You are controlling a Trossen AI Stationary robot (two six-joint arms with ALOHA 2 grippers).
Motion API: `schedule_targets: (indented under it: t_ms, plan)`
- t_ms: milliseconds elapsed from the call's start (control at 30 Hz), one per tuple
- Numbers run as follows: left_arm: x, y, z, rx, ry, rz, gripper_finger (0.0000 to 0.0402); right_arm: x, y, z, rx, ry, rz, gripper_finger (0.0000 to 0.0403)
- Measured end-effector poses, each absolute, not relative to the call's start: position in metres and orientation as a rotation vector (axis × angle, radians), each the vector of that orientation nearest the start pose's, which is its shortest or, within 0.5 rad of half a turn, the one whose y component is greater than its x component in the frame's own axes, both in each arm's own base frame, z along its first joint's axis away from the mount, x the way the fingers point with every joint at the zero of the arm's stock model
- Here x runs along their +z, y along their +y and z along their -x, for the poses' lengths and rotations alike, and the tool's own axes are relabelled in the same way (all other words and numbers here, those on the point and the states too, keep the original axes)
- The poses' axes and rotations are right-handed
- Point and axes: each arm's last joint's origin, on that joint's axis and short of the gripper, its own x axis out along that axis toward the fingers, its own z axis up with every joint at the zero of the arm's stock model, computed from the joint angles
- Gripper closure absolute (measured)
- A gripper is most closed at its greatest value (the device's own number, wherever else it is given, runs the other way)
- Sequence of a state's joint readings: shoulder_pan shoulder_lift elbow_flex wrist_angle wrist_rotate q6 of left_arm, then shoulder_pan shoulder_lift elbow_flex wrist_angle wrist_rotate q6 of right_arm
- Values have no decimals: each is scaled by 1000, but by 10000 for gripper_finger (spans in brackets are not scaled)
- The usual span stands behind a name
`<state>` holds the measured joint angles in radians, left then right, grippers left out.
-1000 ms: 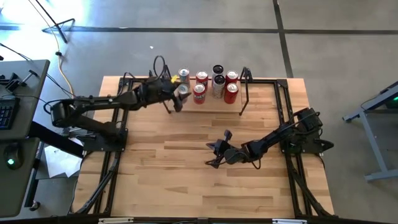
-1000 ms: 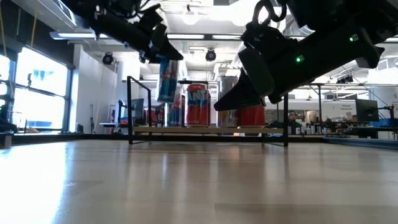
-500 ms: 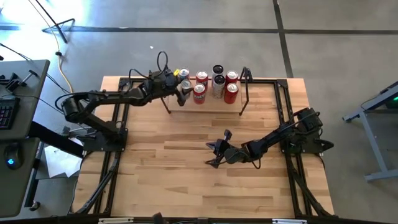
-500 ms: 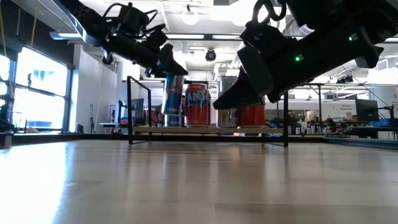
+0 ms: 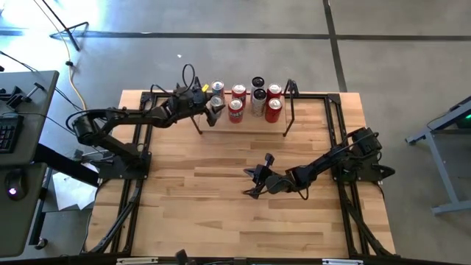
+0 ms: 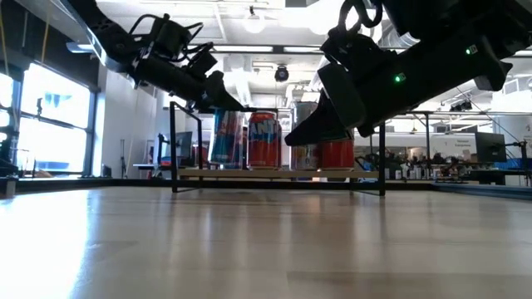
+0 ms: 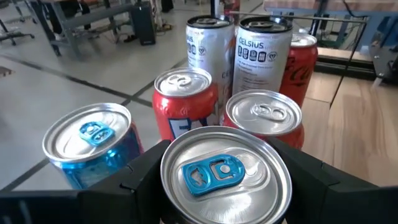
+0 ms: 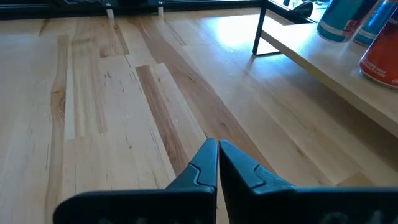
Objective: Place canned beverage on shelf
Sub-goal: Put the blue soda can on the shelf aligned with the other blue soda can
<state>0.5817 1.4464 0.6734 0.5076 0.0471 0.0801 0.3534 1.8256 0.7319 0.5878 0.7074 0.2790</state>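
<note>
**Can held at the shelf's left end, hemmed in by seven others**

A blue-tabbed can (image 7: 225, 172) is clamped between the fingers (image 7: 146, 168) of the left gripper (image 5: 212, 110); the jaws are spread to the can's width and pressed against its sides. In the low view the can (image 6: 226, 137) is seen upright at the left end of the shelf (image 6: 278, 174), its base down near the plank; whether it already rests on the wood cannot be told.

The shelf (image 5: 254, 124) is set along the far edge of the table (image 5: 221, 199), with a black rod frame (image 5: 290, 107) at each end. The plank is crowded; just beside the held can a second blue-tabbed can (image 7: 90, 144) is seen, and close behind it two red cans, one nearer (image 7: 184, 102) and one to the side (image 7: 263, 118). Farther back two pale cans (image 7: 208, 42) marked Celsius (image 7: 264, 53) are stood together, and two red cans are partly hidden behind them. The held can is thus boxed in on its far side, with little room between neighbours.

The right gripper (image 5: 255, 182) is parked low over the middle of the table, well apart from the shelf; its fingers (image 8: 205, 165) are pressed together with nothing between them. Bare wood lies between it and the shelf's near frame leg (image 8: 260, 28).
</note>
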Motion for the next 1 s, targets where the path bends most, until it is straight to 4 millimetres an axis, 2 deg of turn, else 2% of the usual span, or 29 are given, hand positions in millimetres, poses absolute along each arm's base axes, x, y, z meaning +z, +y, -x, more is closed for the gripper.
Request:
schedule_targets:
  t_ms: [267,467,1000]
  plan:
    - [209,163,-246,527,250,17,178,126,96,-317,-405,378,-19,403]
    - [207,165,-250,529,220,27,150,126,95,-318,-409,378,-20,403]
    - [204,166,-252,525,216,42,151,126,95,-318,-400,382,-22,403]
